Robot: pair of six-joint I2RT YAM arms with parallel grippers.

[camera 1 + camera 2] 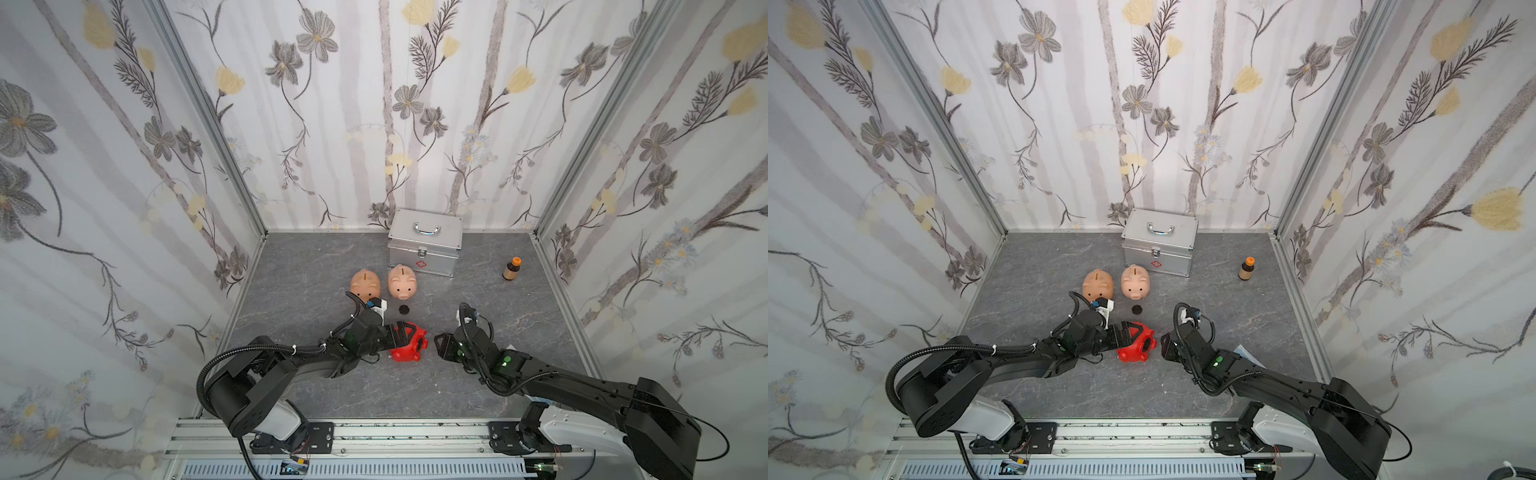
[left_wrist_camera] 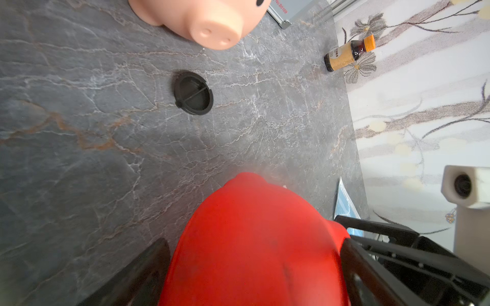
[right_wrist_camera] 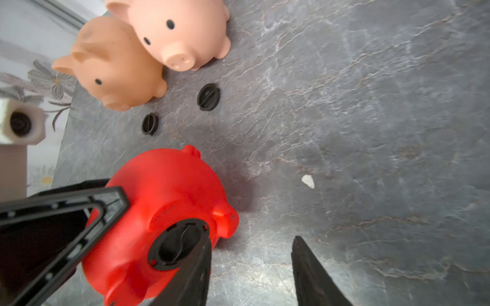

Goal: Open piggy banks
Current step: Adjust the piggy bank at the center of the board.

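walls (image 1: 104, 166): matte wallpaper on three sides, pale, grey and yellow flowers
frame posts (image 1: 208, 116): slim aluminium rails in the back corners
table (image 1: 299, 270): flat dark grey slab, marble-like, pale and rusty veins
left gripper (image 1: 403, 337): black angular fingers (image 2: 148, 267) clamped on the flanks of the red piggy bank (image 1: 409, 353)
peach piggy bank (image 1: 365, 284): smooth rounded plastic, upright, slot on the back
pink piggy bank (image 1: 402, 282): paler, just beside the peach one, snout toward the front
loose plugs (image 3: 208, 97): two black ribbed discs flat on the table, before the pale pigs
red piggy bank: bright rounded plastic, on its side at middle front, belly toward the right gripper (image 3: 252, 246)
seated plug (image 3: 176, 245): black, round, in the red belly
right gripper: fingers apart, nothing between, one tip beside the seated plug
silver case (image 1: 424, 245): boxy metal, handle on top, near the back wall
brown bottle (image 1: 512, 269): small, cylindrical, orange cap, upright, right of the case
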